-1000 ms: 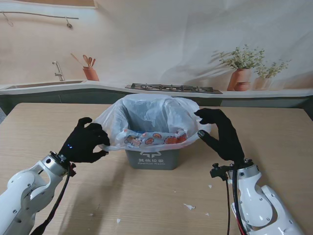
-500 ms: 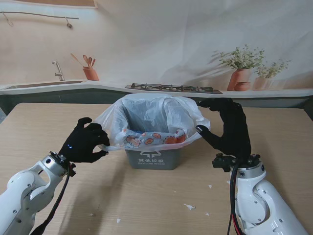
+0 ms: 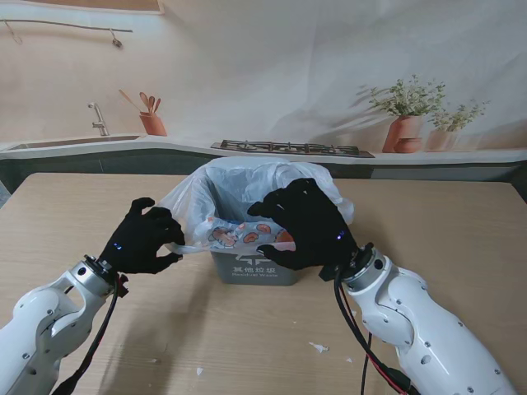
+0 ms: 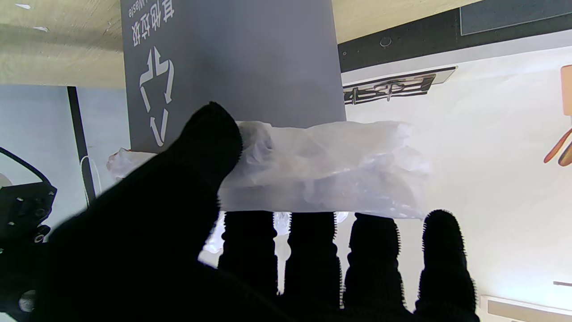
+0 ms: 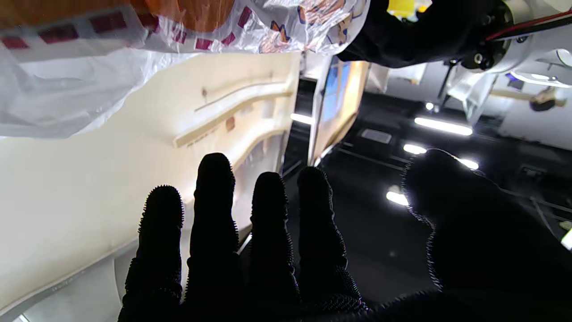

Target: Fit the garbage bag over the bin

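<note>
On the wooden counter (image 3: 74, 206) stands the grey bin (image 3: 255, 267), the garbage bag (image 3: 247, 193) draped over its rim. The left hand (image 3: 142, 239) pinches the bag's left edge — thumb against fingers. The right hand (image 3: 306, 224), fingers spread, hovers over the bin's near right corner — gripping nothing.

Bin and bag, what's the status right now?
Left hand shut on garbage bag edge. Right hand open over the bin front rim. Bag draped over rim, front still bunched. Nothing in the way.
</note>
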